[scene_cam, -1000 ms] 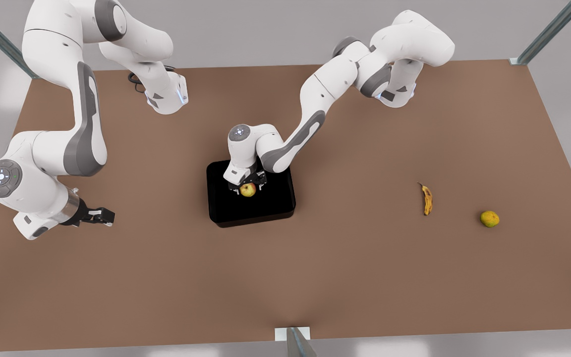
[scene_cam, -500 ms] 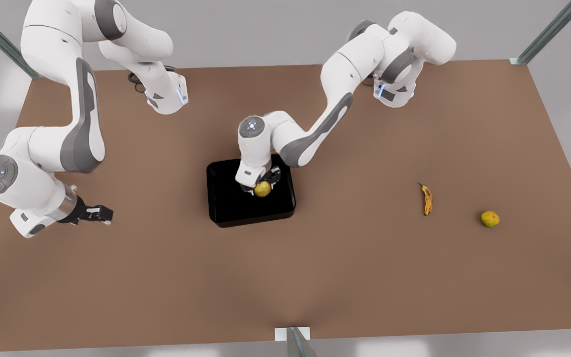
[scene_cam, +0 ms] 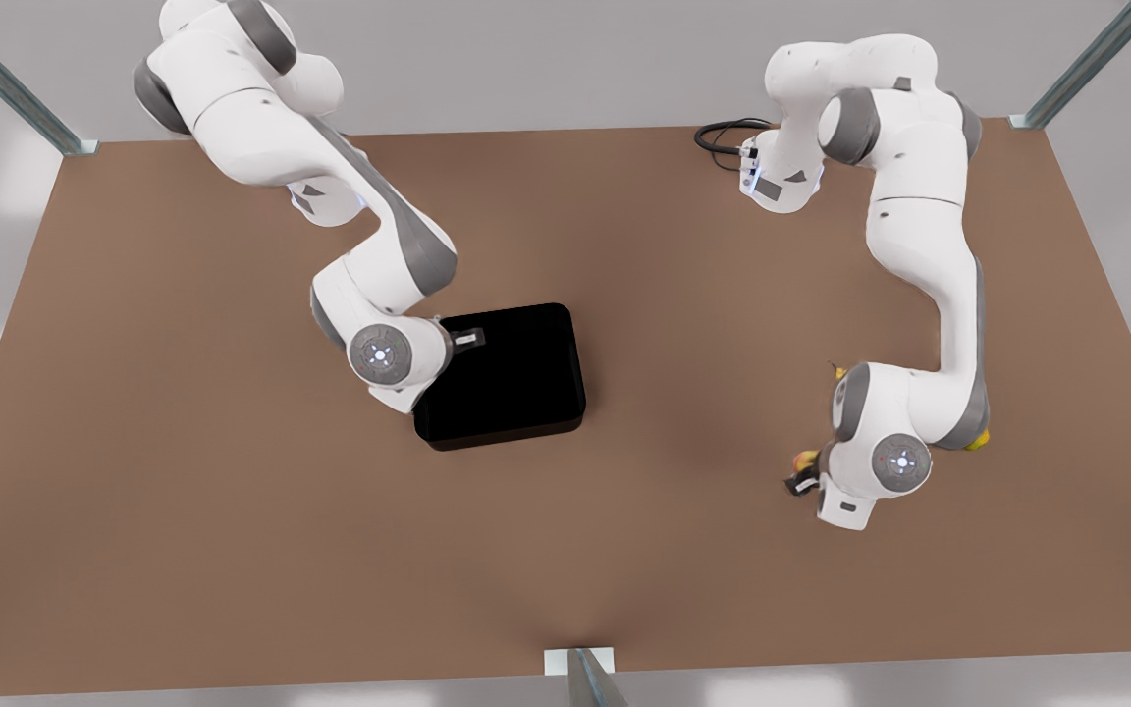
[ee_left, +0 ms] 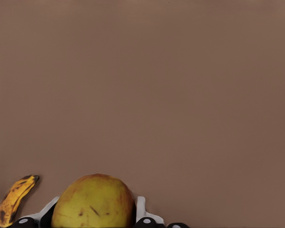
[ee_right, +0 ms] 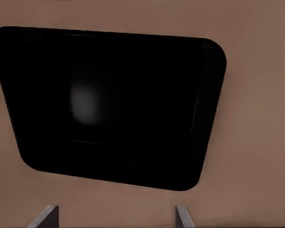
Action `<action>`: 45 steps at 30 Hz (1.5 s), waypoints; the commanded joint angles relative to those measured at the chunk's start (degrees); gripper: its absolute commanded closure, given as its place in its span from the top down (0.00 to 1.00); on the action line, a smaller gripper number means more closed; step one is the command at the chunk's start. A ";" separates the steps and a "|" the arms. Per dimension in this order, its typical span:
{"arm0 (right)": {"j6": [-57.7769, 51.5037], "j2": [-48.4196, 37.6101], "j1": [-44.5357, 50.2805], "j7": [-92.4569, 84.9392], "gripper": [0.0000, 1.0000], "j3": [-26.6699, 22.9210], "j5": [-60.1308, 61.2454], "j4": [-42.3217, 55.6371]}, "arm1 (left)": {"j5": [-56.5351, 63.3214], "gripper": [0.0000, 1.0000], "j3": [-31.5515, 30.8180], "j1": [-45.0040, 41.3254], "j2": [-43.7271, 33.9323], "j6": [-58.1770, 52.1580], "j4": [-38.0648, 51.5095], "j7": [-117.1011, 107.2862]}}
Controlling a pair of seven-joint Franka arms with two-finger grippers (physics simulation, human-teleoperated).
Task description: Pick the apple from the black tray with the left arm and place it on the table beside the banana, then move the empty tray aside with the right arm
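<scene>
Item, apple point(ee_left: 94, 202): out of the tray since a second ago, when I had it gripped over the tray's middle. It now sits pinched between the left fingers point(ee_left: 141, 209), low over the counter point(scene_cam: 232, 540) toward its right edge in the front view. The banana point(ee_left: 14, 202) lies just beside it. I cannot tell whether the apple touches the counter yet. Item, tray point(scene_cam: 526, 373): empty, unmoved at the counter's middle, glossy floor bare in the right wrist view. Item, left arm: it has swung from the tray across to the banana's side, and its wrist now covers most of the banana and the second fruit point(scene_cam: 976, 442) in the front view. Item, right fingers point(ee_right: 183, 216): spread and holding nothing. They have come in from the counter's left side to the tray's near-left edge, with both tips showing just short of the rim. Meaning, as I judge it: the pick is done, the release beside the banana is all that remains of the first half, and the right arm is already staged for the tray move.
</scene>
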 commanded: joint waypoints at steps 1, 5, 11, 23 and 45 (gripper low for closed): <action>9.50 -2.02 -1.24 16.01 0.94 -0.51 -0.48 -2.08 | -0.18 0.76 -0.02 3.47 0.32 6.67 -1.27 57.03; 10.55 0.61 -1.24 4.94 0.95 -3.59 -1.70 -2.52 | -0.09 0.76 -0.02 8.22 2.43 12.21 -3.12 62.13; 12.84 6.14 -1.33 -0.42 0.94 -4.81 -5.05 -3.31 | 0.09 1.00 0.07 8.83 4.10 14.94 -2.95 62.04; 16.44 12.21 -0.89 -12.64 0.94 -6.66 -5.40 -5.15 | -2.46 1.00 -7.14 10.07 -29.21 -5.54 -11.65 34.09; 12.40 10.10 -0.98 -14.40 0.20 -5.87 -4.96 -3.75 | -2.55 1.00 -7.14 12.26 -29.65 -5.72 -11.56 38.40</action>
